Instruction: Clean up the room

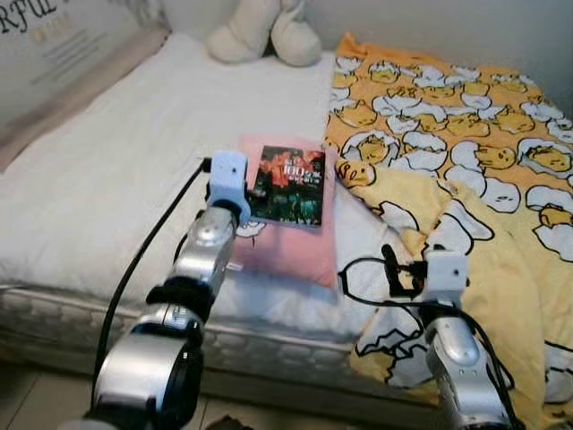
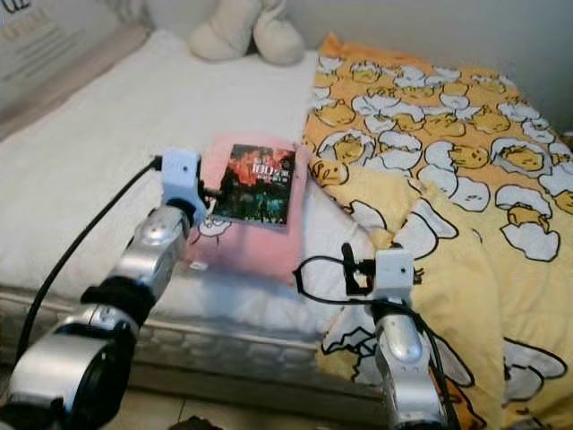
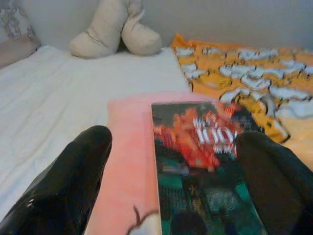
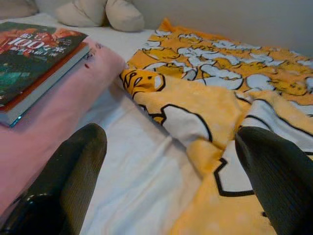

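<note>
On the bed (image 1: 107, 179), near its front edge, a book (image 1: 288, 186) with a dark red-and-green cover is lying flat on a pink pillow (image 1: 286, 246), and it is being approached by the left end effector (image 3: 171, 171), whose two black fingers are being held spread, one at the book's left over the pillow and one over its right part. To the right, the right end effector (image 4: 171, 166) is likewise being held wide apart above the white sheet beside a rumpled yellow egg-print blanket (image 1: 466, 152); nothing is being gripped by either. A cream plush toy (image 1: 264, 31) is resting at the far wall. A slip is judged likely if the book is pinched against the soft pillow, since the pillow could be dragged along or the book pushed away.
</note>
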Controlling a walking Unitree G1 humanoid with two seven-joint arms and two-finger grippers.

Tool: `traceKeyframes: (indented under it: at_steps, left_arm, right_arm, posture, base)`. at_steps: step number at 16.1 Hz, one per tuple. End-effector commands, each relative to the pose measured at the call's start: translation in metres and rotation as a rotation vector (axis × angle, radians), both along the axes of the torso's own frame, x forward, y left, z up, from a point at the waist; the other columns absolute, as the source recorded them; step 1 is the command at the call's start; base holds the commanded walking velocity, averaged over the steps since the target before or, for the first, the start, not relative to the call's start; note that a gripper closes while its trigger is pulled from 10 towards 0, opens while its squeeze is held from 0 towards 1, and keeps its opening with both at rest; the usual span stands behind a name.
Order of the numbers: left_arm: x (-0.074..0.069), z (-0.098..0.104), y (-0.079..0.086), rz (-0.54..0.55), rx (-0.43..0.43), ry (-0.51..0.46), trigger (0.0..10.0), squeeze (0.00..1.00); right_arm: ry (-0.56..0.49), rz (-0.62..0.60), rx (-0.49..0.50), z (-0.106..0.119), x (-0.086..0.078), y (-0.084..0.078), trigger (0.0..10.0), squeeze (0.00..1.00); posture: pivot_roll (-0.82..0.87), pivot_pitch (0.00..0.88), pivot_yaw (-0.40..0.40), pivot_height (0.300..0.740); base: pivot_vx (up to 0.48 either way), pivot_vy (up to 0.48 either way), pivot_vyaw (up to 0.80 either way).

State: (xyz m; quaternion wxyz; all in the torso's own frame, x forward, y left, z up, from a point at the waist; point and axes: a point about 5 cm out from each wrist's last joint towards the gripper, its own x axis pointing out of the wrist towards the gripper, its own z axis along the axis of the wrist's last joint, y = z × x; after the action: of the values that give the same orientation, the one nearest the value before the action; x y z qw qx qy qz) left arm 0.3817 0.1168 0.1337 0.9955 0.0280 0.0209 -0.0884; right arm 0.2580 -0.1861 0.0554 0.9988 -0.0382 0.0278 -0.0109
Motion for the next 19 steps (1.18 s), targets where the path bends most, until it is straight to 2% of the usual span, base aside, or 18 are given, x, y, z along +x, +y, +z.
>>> traceKeyframes:
  at_steps: [1,5,6,8,10,14,16,18,19]
  left_arm:
    - [0.004,0.005,-0.001,0.018,0.012,-0.017,10.0,0.00]
    - [0.004,-0.004,0.011,0.112,0.058,0.007,10.0,0.00]
    - [0.002,-0.011,0.015,0.133,0.047,0.037,10.0,0.00]
    - [0.000,-0.017,0.014,0.125,0.030,0.061,10.0,0.00]
    - [-0.001,-0.019,0.013,0.122,0.024,0.065,10.0,0.00]
    - [-0.005,-0.025,-0.002,0.053,0.071,0.073,10.0,0.00]
    - [-0.012,-0.041,-0.003,0.061,0.100,0.142,10.0,0.00]
    - [-0.016,-0.049,-0.002,0.070,0.075,0.187,10.0,0.00]
    - [-0.017,-0.051,-0.006,0.047,0.051,0.194,0.0,0.00]
  right_arm:
    - [-0.007,-0.018,-0.021,0.006,-0.005,-0.008,10.0,0.00]
    - [-0.005,0.002,-0.052,0.014,-0.034,-0.014,10.0,0.00]
    - [0.012,0.026,-0.069,0.015,-0.047,-0.013,10.0,0.00]
    - [0.040,0.033,-0.072,0.014,-0.063,-0.013,10.0,0.00]
    - [0.057,0.036,-0.074,0.015,-0.070,-0.012,10.0,0.00]
    - [0.103,0.037,-0.067,0.016,-0.085,-0.009,10.0,0.00]
    - [0.120,0.038,-0.065,0.016,-0.087,-0.007,10.0,0.00]
    - [0.124,0.038,-0.065,0.016,-0.087,-0.006,10.0,0.00]
    - [0.131,0.039,-0.064,0.016,-0.087,-0.006,10.0,0.00]
  posture:
    - [-0.03,0.000,-0.029,0.740]
    - [-0.10,0.074,-0.049,0.740]
    - [-0.13,0.105,-0.061,0.740]
    - [-0.15,0.125,-0.067,0.740]
    - [-0.15,0.136,-0.069,0.740]
    - [-0.17,0.160,-0.068,0.740]
    - [-0.17,0.161,-0.066,0.740]
    - [-0.17,0.164,-0.066,0.740]
    - [-0.17,0.164,-0.068,0.740]
  base:
    - [0.000,0.000,0.00]
    - [0.000,0.000,0.00]
    - [0.000,0.000,0.00]
    - [0.000,0.000,0.00]
    - [0.000,0.000,0.00]
    - [0.000,0.000,0.00]
    - [0.000,0.000,0.00]
    - [0.000,0.000,0.00]
    - [0.000,0.000,0.00]
